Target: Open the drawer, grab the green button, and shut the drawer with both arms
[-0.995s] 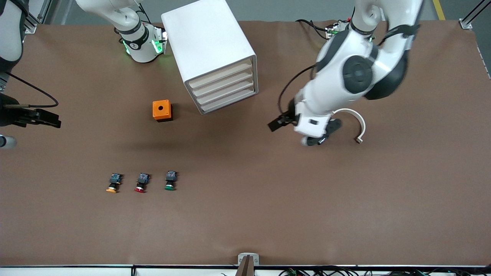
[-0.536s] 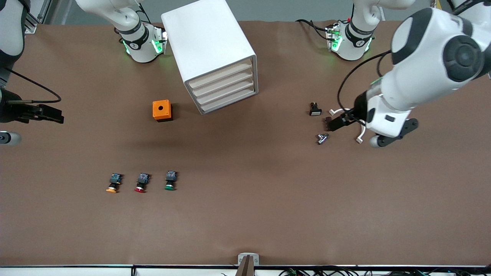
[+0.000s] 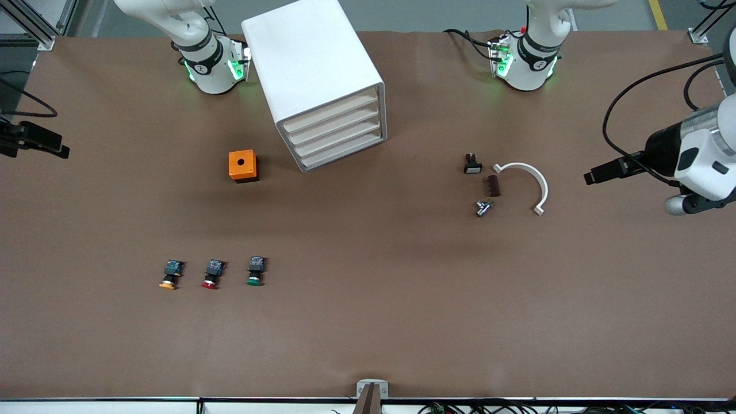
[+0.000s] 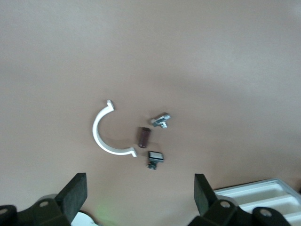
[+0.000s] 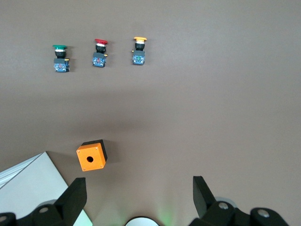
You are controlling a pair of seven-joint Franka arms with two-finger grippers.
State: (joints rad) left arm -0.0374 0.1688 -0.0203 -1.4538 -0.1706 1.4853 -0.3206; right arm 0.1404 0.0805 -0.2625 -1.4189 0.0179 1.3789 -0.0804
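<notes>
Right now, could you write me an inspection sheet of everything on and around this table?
Surface: brown table, flat, no spills seen.
Job's things: white cabinet, all four drawers shut, lowest drawer; green button lying on the table in a row beside the red button and orange button.
Clutter: orange box beside the cabinet; white curved bracket, brown block, small white-faced part, small metal part.
Grippers: left tool open, holding nothing, at the left arm's end; right tool open, holding nothing, at the right arm's end.
Cables: black cable on the left arm.
Surroundings: metal frame post.
</notes>
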